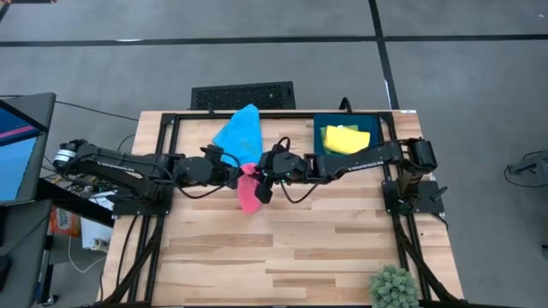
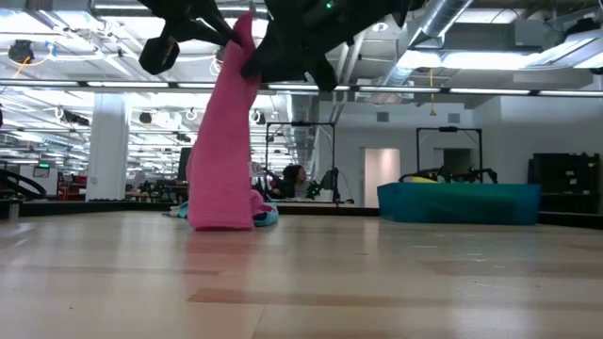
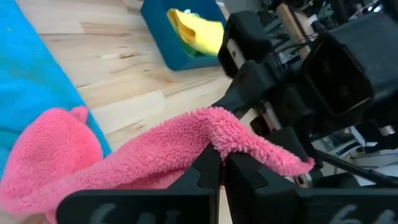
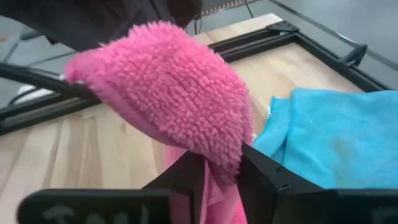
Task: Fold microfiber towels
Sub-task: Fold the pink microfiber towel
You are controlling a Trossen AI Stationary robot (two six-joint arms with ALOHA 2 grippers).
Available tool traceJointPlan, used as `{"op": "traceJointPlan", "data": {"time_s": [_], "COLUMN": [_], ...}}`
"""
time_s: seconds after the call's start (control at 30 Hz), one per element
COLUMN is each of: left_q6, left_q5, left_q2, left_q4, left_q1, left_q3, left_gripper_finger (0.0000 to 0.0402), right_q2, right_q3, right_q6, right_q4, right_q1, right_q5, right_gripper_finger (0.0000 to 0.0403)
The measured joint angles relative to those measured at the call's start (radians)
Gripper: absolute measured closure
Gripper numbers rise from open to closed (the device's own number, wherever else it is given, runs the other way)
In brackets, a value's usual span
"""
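A pink towel (image 2: 223, 132) hangs above the table's middle, held at its top between my two grippers. My left gripper (image 1: 237, 172) and my right gripper (image 1: 262, 171) face each other closely, and the left is shut on it while the right is still closing. A sky-blue towel (image 1: 240, 131) lies spread on the table just behind them. A yellow towel (image 1: 345, 139) lies folded in the dark blue tray (image 1: 321, 124) at the far right, with a green edge (image 1: 326, 137) beside it. My left gripper (image 3: 222, 163) pinches the pink towel's upper edge (image 3: 214, 140) between its two fingers, coming about level from the table's left. The towel hangs below the fingers and its lower end (image 2: 219, 220) rests on the table. My right gripper (image 4: 222, 169) is closing on a bunched fold at the pink towel's top (image 4: 214, 152) between its two fingers, coming about level from the table's right. The cloth drapes over the fingertips and hangs down slack.
The black frame rails (image 1: 171, 128) run along the table's left, far and right sides. A small green plant (image 1: 394, 287) stands at the near right corner. Bare wood (image 1: 282, 248) lies on the near side of the grippers.
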Motion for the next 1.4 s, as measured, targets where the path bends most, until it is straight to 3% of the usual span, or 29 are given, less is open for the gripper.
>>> {"op": "traceJointPlan", "data": {"time_s": [0.23,0.43,0.57,0.93,1.2,1.4], "left_q6": [0.000,-0.001,0.046,0.370,0.410,0.410], "left_q5": [0.023,0.026,0.080,0.256,0.372,0.384], "left_q2": [0.000,0.000,0.000,0.000,0.000,0.000], "left_q4": [-0.029,-0.057,-0.059,-0.058,-0.294,-0.337], "left_q1": [0.000,0.000,0.000,-0.004,-0.011,-0.014], "left_q3": [0.000,0.000,0.000,0.000,0.000,0.002], "left_gripper_finger": [0.0401,0.0401,0.0401,0.0401,0.0401,0.0401], "right_q2": [0.000,0.000,-0.002,-0.003,-0.003,-0.002], "right_q3": [0.000,0.000,0.000,0.000,0.000,0.000], "right_q6": [-0.014,-0.012,-0.009,0.018,0.046,0.062], "right_q4": [-0.059,-0.111,-0.123,-0.135,-0.182,-0.180], "right_q1": [0.009,0.008,0.008,0.008,0.019,0.035], "right_q5": [-0.004,-0.004,-0.007,-0.069,-0.102,-0.119], "right_gripper_finger": [0.0325,0.0391,0.0390,0.0398,0.0399,0.0399]}}
